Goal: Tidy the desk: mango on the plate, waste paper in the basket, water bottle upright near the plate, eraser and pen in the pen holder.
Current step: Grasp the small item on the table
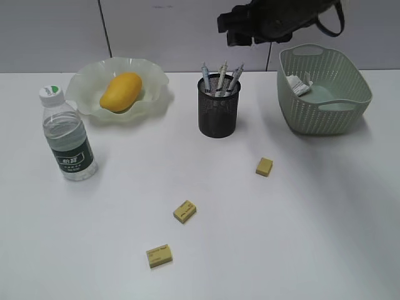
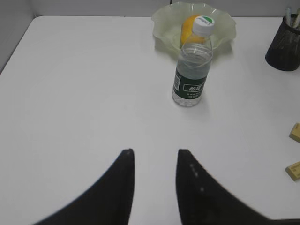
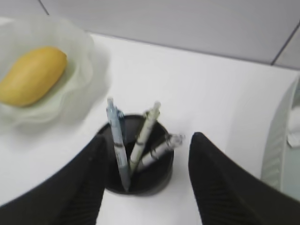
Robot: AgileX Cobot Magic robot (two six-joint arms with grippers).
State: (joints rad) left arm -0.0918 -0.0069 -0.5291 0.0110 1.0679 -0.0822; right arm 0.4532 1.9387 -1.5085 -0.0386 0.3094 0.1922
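White desk under grey wall panels; both claws agape, empty.

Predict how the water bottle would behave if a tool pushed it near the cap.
The water bottle stands upright, tall on a narrow base, so a high push would probably tip it. It looks nearly full, so likely fairly heavy for its size. Its smooth round body would probably roll once down.
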